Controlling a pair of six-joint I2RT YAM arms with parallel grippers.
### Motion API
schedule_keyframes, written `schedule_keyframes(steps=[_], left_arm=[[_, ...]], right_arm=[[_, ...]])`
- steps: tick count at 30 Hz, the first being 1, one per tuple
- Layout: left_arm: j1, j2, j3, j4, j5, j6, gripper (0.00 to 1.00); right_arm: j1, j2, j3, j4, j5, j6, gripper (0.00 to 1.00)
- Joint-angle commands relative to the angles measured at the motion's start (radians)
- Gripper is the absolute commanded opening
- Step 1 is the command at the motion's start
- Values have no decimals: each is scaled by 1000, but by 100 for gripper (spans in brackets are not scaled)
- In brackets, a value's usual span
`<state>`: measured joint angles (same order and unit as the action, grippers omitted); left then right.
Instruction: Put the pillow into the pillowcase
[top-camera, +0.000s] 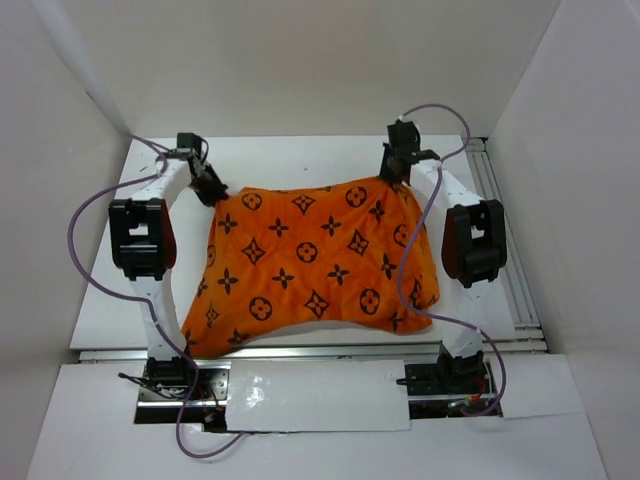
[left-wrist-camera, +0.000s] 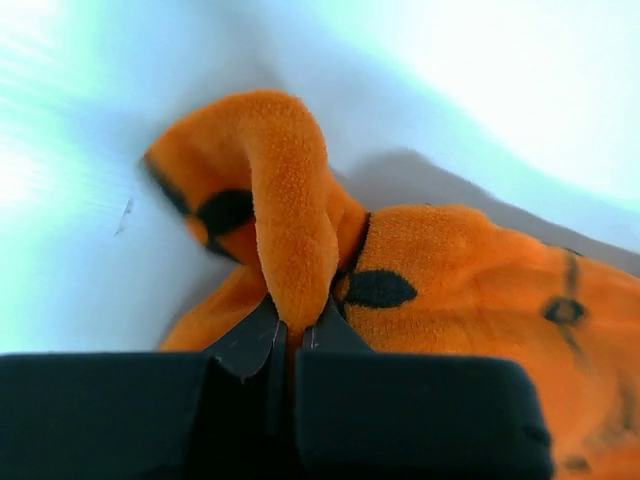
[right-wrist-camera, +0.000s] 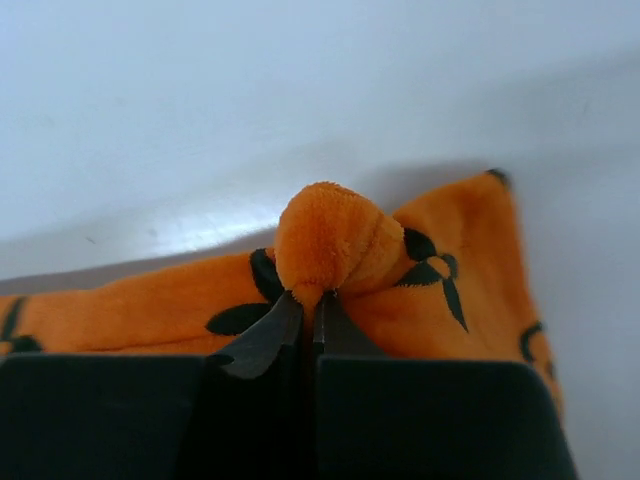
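Orange cloth with dark brown flower and diamond marks covers the middle of the white table (top-camera: 290, 160). It is the pillowcase (top-camera: 315, 265), and it lies spread out between the two arms. It looks thin and limp, with soft wrinkles near its right side. Nothing fills it.

From the top camera, the left gripper (top-camera: 208, 185) is at the far left corner of the pillowcase and the right gripper (top-camera: 398, 172) is at the far right corner. Both corners are pulled up a little towards the grippers, so the far edge sags between them. The near edge rests close to the metal rail (top-camera: 320, 350) at the front of the table.

On the left wrist camera, the left gripper (left-wrist-camera: 290, 335) has its two black fingers pressed together on a fold of the pillowcase (left-wrist-camera: 450, 270). The fold stands up from between the fingers as a thick orange loop.

On the right wrist camera, the right gripper (right-wrist-camera: 308, 315) is likewise closed tight on a bunch of the pillowcase (right-wrist-camera: 120, 305). The pinched cloth swells into a small round bump just above the fingertips. The rest of the cloth lies flat on the table behind it.
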<state>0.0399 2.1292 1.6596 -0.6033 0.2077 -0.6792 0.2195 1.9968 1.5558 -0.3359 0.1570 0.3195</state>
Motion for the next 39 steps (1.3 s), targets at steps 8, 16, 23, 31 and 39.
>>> schedule_keyframes(steps=[8,16,23,31,39], left_arm=[[229,-247,794,-175,95,-8,0],[293,-788,-29,31,21,70,0],[213,-1043,-788,31,-13,-120,100],[229,-1388,-630,-243,-89,-114,100],[201,-1392,-547,-302,-133,-103,100]], right_arm=[[-195,-35,812,-33,-57,-62,0],[-351,-511,-33,299,-247,-30,0],[-384,-887,-825,324,-202,157,100],[-374,-1187,-811,138,-86,228,100],[-356,-1112,-651,37,-214,136,100]])
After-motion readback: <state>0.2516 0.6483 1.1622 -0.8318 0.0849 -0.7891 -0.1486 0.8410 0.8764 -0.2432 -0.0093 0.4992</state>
